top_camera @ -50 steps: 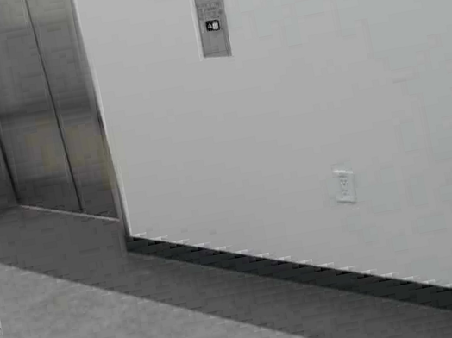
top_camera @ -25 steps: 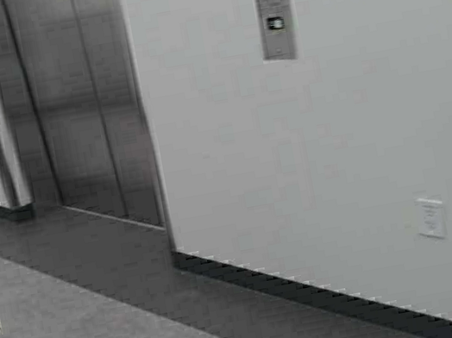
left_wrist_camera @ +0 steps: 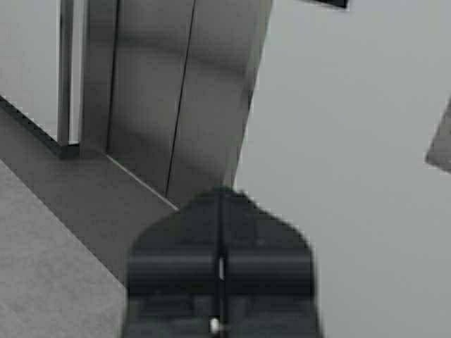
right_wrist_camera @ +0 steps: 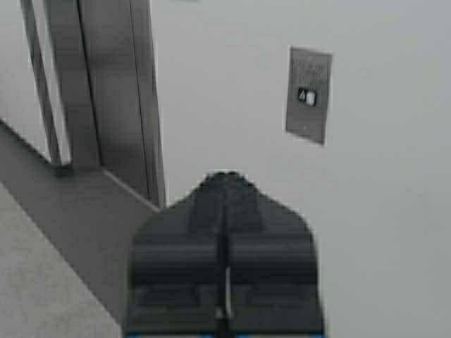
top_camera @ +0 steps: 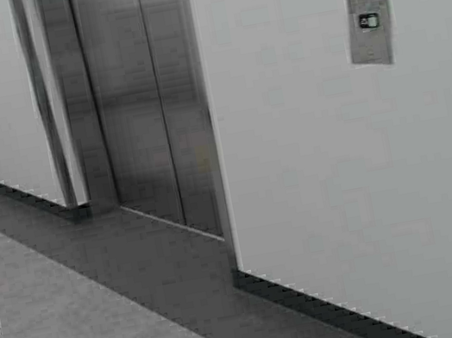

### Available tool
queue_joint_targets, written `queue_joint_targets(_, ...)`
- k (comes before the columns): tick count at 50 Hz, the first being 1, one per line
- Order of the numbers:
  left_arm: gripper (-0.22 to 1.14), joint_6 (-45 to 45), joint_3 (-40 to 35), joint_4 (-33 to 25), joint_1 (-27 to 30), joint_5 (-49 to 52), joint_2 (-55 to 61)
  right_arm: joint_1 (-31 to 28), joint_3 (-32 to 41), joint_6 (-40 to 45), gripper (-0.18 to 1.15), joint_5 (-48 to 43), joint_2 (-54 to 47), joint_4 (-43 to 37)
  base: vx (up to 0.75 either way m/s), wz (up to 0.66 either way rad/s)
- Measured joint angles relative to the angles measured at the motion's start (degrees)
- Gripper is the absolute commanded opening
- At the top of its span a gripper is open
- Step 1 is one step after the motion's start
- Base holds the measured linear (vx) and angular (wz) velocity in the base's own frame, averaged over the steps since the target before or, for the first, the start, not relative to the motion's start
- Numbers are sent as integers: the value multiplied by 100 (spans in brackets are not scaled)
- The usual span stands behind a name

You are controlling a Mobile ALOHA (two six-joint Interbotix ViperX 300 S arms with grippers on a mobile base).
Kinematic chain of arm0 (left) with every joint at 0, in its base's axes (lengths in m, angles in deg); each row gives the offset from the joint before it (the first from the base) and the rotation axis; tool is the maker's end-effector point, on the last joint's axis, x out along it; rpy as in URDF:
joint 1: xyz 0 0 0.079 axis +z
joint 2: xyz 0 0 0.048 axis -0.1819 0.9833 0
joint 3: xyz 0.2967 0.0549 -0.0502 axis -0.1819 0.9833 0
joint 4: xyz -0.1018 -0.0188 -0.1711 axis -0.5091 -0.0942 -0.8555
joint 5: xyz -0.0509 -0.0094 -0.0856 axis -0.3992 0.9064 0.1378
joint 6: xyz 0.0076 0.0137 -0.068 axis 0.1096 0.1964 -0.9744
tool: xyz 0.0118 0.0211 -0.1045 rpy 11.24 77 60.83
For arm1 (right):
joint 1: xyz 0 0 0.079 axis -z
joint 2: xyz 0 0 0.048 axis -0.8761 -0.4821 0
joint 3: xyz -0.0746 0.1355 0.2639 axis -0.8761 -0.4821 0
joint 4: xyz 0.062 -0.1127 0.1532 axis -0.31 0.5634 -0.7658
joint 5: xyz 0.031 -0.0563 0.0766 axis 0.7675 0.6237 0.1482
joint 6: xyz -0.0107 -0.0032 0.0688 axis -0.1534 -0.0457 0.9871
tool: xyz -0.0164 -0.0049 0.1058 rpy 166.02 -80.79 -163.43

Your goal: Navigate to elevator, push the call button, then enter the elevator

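High view: the elevator point(top_camera: 145, 104) fills the upper middle-left of the frame, its brushed stainless-steel double doors shut, with the seam between them running down just left of the frame's centre. A steel frame borders the doors on both sides, and the doors sit recessed behind the white wall point(top_camera: 320, 205) that takes up the right half of the picture. The call button point(top_camera: 369, 20) is in the upper right of the frame, a dark button at the middle of an upright grey metal plate mounted on that white wall, well apart from the elevator doors. A dark baseboard point(top_camera: 321, 310) runs along the foot of the wall toward the lower right. The grey floor point(top_camera: 80, 335) covers the lower left, with a darker band of flooring just in front of the doors and wall.

Only small dark parts of the arms show at the left and right edges of the high view, low in the frame. In the left wrist view the left end effector point(left_wrist_camera: 220, 211) sits at the lower centre with its two fingers pressed together, holding nothing, the elevator doors beyond it. In the right wrist view the right end effector point(right_wrist_camera: 225, 193) is likewise closed and empty at the lower centre, with the call button plate in the upper right of that picture.
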Motion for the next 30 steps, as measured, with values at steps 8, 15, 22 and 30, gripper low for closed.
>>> queue_joint_targets(8, 2, -97, 0, 0, 0, 0, 44, 0, 185, -246, 6, 782, 0, 18, 48, 11)
queue_joint_targets(15, 2, -123, 0, 18, -141, 0, 53, 0, 290, -352, 6, 1266, -70, 18, 45, 10)
queue_joint_targets(22, 2, -114, -18, 18, -343, 0, 35, 0, 483, -396, 6, 1538, -360, 62, 44, 7)
queue_joint_targets(30, 2, -70, -18, 18, -404, 18, -53, 0, 870, -413, 6, 2285, -712, 387, 39, 8)
